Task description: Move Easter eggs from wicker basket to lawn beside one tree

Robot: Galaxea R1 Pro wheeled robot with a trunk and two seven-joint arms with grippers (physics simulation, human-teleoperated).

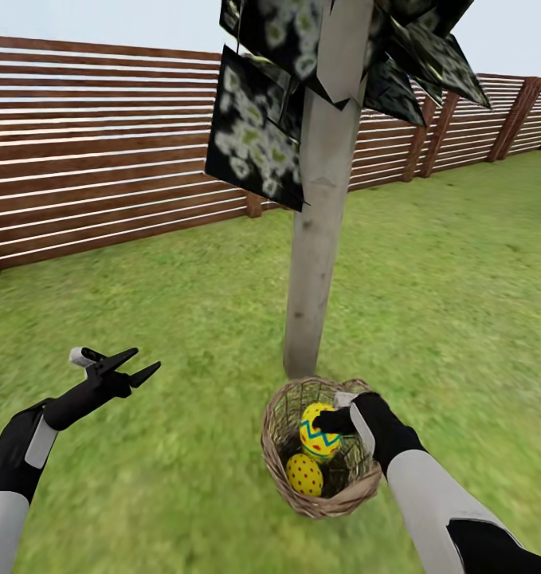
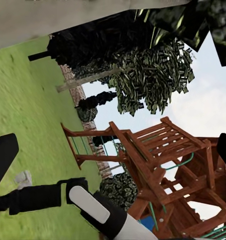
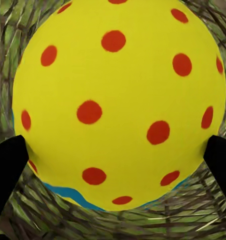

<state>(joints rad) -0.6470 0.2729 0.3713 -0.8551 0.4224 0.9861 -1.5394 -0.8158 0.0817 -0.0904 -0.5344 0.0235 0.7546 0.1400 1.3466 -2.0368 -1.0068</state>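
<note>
The wicker basket [image 1: 334,506] stands on the lawn [image 1: 182,303] right at the foot of a pale-trunked tree [image 1: 318,239]. Two Easter eggs show inside it: an upper one [image 1: 319,434] with a blue zigzag and a lower dotted one [image 1: 304,474]. My right gripper [image 1: 326,421] reaches into the basket at the upper egg. In the right wrist view that egg [image 3: 117,100] sits between the black fingers [image 3: 8,170], which press against both its sides. My left gripper [image 1: 143,360] hovers open above the grass, left of the tree, holding nothing.
A brown slatted fence [image 1: 103,159] runs across the back. Dark blossom-flecked foliage [image 1: 254,135] hangs low beside the trunk. The left wrist view looks past my right arm [image 2: 88,205] to a red-brown playset [image 2: 162,160] and more trees. Grass spreads wide on both sides.
</note>
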